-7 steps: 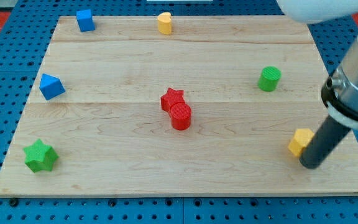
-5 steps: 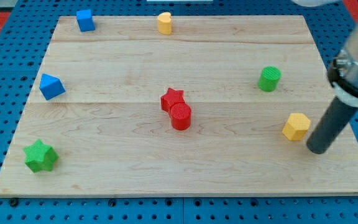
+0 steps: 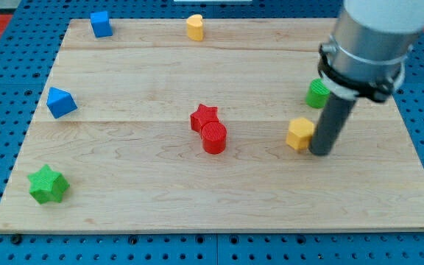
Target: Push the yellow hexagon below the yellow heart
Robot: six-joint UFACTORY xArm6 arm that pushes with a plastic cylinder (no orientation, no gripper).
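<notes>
The yellow hexagon (image 3: 299,134) lies right of the board's middle. My tip (image 3: 320,152) is right beside it, on its right side, touching or nearly touching it. The yellow heart (image 3: 194,27) sits near the view's top edge of the board, a little left of centre, far up and left of the hexagon. The arm's grey body covers the view's top right.
A green cylinder (image 3: 316,93), partly hidden by the arm, stands just above the hexagon. A red star (image 3: 204,117) and red cylinder (image 3: 213,138) touch at the centre. A blue cube (image 3: 100,23) is top left, a blue wedge (image 3: 60,102) left, a green star (image 3: 48,185) bottom left.
The yellow hexagon has slid left and slightly up from near the board's right edge. My tip has followed it leftward, staying on its right side. The other blocks have not moved.
</notes>
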